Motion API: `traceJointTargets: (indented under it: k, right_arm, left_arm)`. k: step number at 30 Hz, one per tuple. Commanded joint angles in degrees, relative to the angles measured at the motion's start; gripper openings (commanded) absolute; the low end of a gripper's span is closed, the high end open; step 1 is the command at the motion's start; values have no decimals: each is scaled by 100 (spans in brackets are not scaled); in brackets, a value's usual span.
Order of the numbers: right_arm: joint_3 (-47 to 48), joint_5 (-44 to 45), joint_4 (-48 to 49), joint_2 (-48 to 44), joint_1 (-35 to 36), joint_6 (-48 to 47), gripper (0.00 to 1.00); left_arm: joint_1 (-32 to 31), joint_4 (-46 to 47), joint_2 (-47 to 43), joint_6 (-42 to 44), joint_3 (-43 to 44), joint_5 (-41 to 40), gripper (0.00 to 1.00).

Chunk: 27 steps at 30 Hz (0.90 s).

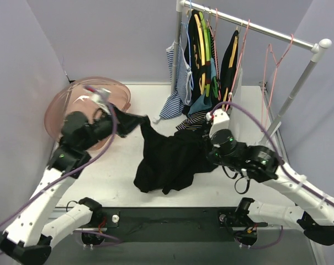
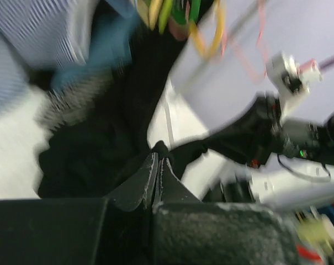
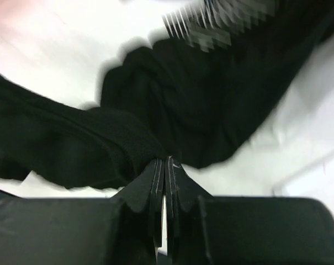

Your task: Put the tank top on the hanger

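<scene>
While slack, tank top (image 1: 167, 160) clamped in left claw (image 2: 158, 157) and right claw (image 3: 165, 163)

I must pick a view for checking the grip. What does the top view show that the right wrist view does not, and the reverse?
Only the top view: the rail, the pink tub, and the left gripper pinching one end of the tank top. Only the right wrist view: the closed tips of the right gripper on a fold of the tank top. Both: the black tank top, striped cloth, white table.
</scene>
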Motion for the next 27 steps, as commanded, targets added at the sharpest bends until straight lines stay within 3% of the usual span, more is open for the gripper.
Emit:
traceJointTargets:
  k: [1,4,6,8,9,12,16,22,27]
  right_arm:
    - [-1368,82,-290,-504,-414,1176,0]
    - [-2029,-111,-571,-838,-695,1511,0]
    - [-2198,-235,-703,-988,-793,1565,6]
    - [-2304,-427,-730,-1155,-863,1530,21]
    - [-2313,-524,-712,-1191,-872,1469,26]
    - [-2216,-981,-511,-1104,-881,1170,43]
    - [-2155,-1824,130,-796,-872,819,51]
    - [-2347,-3527,1684,100,-855,1291,55]
    - [-2673,-3743,3207,714,-741,2547,50]
  left_arm:
    - [-1423,815,549,-325,-981,-361,0]
    - [-2031,1280,1401,-386,-1457,-696,0]
    - [-2172,1404,2128,-492,-1589,-653,18]
    - [-2269,1370,2518,-422,-1572,-626,34]
    - [-2286,1352,2702,-378,-1528,-617,47]
    - [-2313,966,2599,26,-1266,-687,68]
    - [-2278,-542,2019,772,-879,-1231,86]
    - [-2014,-1819,1167,1170,-1096,-1460,87]
    - [-1996,-2093,367,555,-2124,-1522,82]
